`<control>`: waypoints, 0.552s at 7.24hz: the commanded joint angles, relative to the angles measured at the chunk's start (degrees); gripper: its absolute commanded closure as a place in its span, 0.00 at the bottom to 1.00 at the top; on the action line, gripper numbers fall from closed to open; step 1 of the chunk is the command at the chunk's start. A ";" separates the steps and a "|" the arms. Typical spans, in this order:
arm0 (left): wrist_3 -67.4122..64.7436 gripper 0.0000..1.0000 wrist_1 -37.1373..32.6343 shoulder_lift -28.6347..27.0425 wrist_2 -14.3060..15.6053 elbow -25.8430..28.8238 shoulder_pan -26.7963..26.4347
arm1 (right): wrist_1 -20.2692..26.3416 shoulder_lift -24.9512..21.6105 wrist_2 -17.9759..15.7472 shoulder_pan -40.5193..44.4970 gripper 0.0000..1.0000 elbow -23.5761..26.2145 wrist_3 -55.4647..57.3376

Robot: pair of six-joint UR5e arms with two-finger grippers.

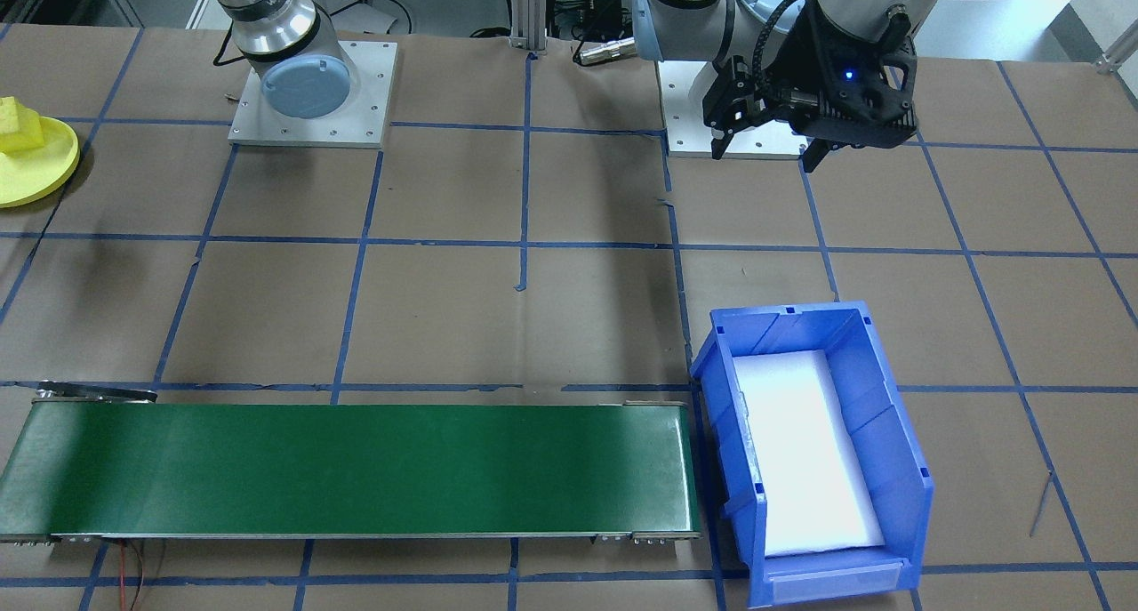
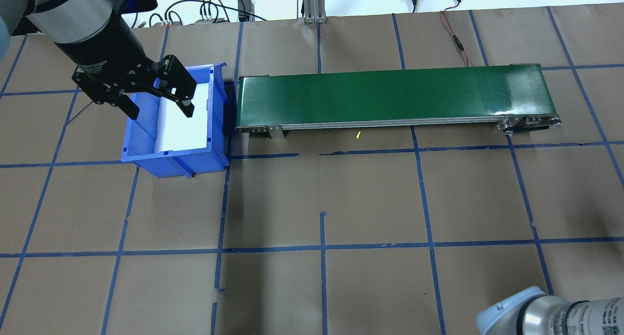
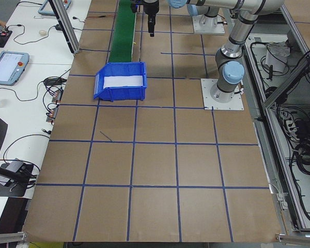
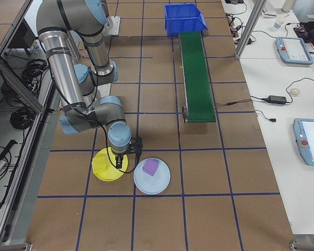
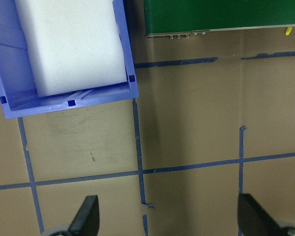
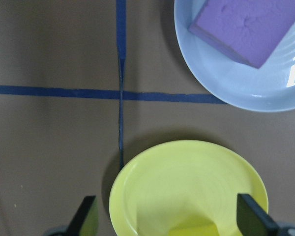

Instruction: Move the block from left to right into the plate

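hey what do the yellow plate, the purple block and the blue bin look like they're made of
The yellow plate looks like smooth molded plastic, with an even colour and soft sheen. The purple block looks like soft foam: matte, with a dimpled, pitted top. The blue bin looks like rigid molded plastic, with ribbed walls and a slight gloss; the white slab inside may be foam, but I can't tell.

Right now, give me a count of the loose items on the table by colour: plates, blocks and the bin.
Yellow: 2, the yellow plate and the yellow block on it
Pale blue: 1, the pale blue plate
Purple: 1, the purple block on that plate
Blue: 1, the blue bin
Total: 5
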 commanded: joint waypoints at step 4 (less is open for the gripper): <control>-0.08 0.00 0.01 0.06 -0.02 0.09 -0.06 | 13.93 -3.37 2.70 37.15 0.02 -10.55 36.52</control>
